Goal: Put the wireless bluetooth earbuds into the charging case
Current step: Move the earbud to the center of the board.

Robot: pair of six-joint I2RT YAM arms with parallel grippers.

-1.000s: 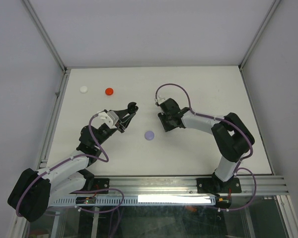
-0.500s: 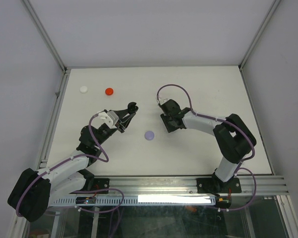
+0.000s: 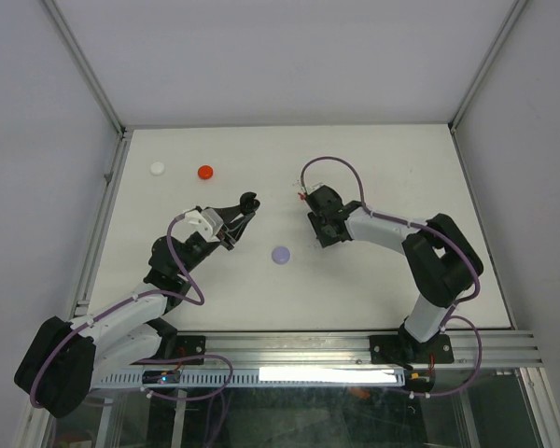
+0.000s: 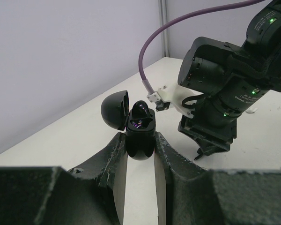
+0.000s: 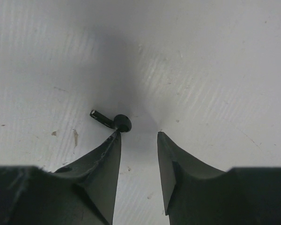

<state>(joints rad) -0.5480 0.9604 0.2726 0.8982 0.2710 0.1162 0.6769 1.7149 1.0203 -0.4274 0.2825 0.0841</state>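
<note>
My left gripper [image 3: 245,211] is shut on an open black charging case [image 3: 249,200] and holds it above the table. In the left wrist view the case [image 4: 140,129] sits between my fingertips with its lid flipped back to the left. A dark rounded piece [image 4: 141,108] stands in its top. My right gripper [image 3: 323,237] is open and empty, with its tips down at the table. In the right wrist view a tiny black stemmed earbud [image 5: 116,122] lies on the table, just beyond the left fingertip [image 5: 113,140] of the right gripper [image 5: 138,133].
A lavender round case [image 3: 281,254] lies between the two arms. A red round case [image 3: 205,172] and a white round case [image 3: 158,168] lie at the back left. The right wrist [image 4: 225,84] fills the right side of the left wrist view.
My right gripper has shifted a little to the right over the table. The left arm and the black case have not moved.
</note>
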